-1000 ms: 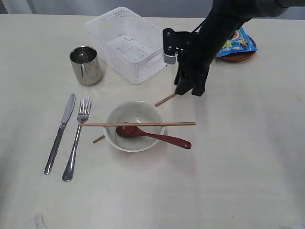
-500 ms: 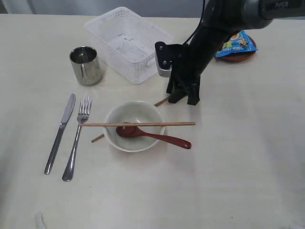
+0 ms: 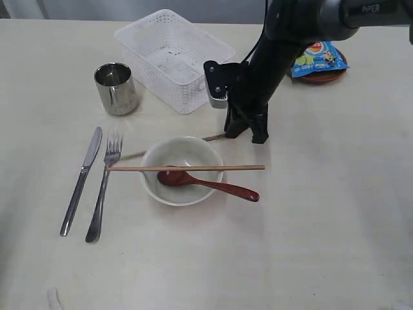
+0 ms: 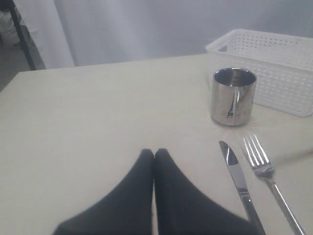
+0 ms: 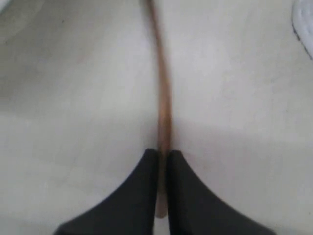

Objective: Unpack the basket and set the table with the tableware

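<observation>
Two wooden chopsticks tell the story on our table [image 3: 322, 245]. We see the first chopstick [image 3: 193, 168] lying level across the rim of the pale bowl [image 3: 187, 150], exactly where it lay a second ago. We find the second chopstick [image 3: 213, 137] changed. A second ago it slanted from behind the bowl's right side down past its front left. Now it runs flatter, wholly behind the bowl, with its far tip showing just left of the bowl, close by the fork [image 3: 103, 190].

The right gripper [image 3: 244, 134] has moved as well, coming in from farther right to a spot just behind the bowl's right side. Its wrist camera shows us the black fingers clamped on the end of that second chopstick, the stick pinched between them. The left gripper [image 4: 154, 157] sits outside our wide view; its fingers are pressed together with nothing between them.

The fork has shifted slightly; everything else holds its place. The reddish spoon [image 3: 210, 184] rests with its scoop in the bowl and its handle out over the right rim. The knife [image 3: 80, 182] and fork lie side by side left of the bowl, the steel cup [image 3: 116, 88] stands behind them, and the white basket [image 3: 187, 97] stands behind the bowl. Far right and behind the bowl, a blue snack packet [image 3: 319, 57] lies on the brown plate [image 3: 326, 79].
</observation>
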Controlling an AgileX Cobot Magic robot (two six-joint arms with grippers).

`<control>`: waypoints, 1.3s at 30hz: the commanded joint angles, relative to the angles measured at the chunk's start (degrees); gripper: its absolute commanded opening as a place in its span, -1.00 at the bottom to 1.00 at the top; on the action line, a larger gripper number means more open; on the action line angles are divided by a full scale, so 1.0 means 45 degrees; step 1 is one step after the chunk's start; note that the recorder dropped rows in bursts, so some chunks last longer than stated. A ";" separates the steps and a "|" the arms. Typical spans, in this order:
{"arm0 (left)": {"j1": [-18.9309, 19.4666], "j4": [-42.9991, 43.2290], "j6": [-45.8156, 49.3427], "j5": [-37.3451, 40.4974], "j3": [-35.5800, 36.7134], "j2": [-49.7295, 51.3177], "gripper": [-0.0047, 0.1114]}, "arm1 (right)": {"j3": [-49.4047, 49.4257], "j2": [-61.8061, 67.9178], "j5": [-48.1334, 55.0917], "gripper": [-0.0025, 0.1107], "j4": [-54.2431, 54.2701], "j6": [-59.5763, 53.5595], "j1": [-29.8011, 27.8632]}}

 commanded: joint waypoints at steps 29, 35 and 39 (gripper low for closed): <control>-0.0064 -0.0025 -0.0030 -0.0007 0.0030 -0.0025 -0.92 | 0.3920 -0.5828 -0.0490 -0.96 -0.1076 0.1566 -0.1142; -0.0064 -0.0025 -0.0030 -0.0007 0.0030 -0.0025 -0.92 | 0.4497 -0.6321 -0.0880 -0.96 -0.1159 0.1828 0.0716; -0.0064 -0.0025 -0.0030 -0.0007 0.0030 -0.0025 -0.92 | 0.4497 -0.6321 -0.1302 -0.96 -0.1434 0.2351 0.1698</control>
